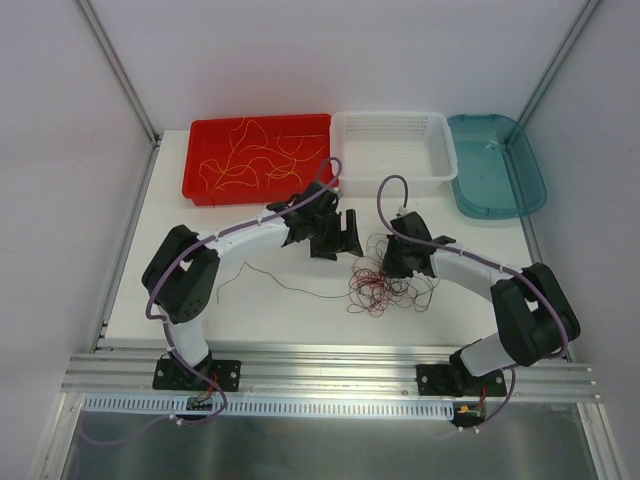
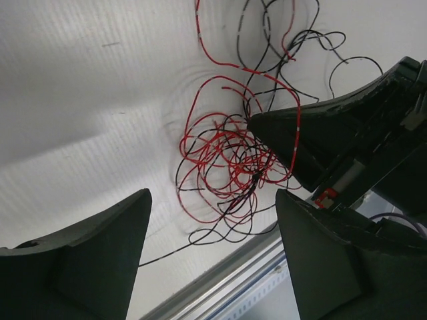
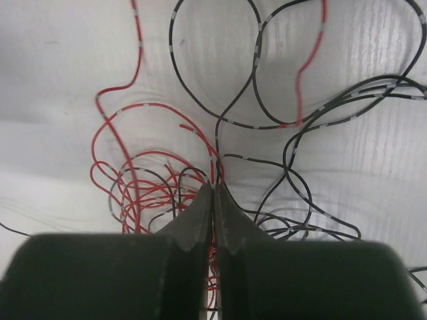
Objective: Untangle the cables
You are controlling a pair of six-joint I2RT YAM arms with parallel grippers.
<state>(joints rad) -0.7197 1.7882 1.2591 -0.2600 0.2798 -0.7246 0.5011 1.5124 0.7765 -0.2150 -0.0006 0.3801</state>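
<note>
While tight on the cables (image 1: 378, 290), right gripper (image 3: 213, 190) nose-down.

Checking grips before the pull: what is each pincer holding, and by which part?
The right pincer is shut on red and black strands of the cable tangle, beside its dense red clump. The left pincer is open, holding nothing.

Cables (image 3: 215, 160) vanish btwn right gripper (image 3: 213, 189) tips; which strand's pinched can't tell; loops cropped at top.
</note>
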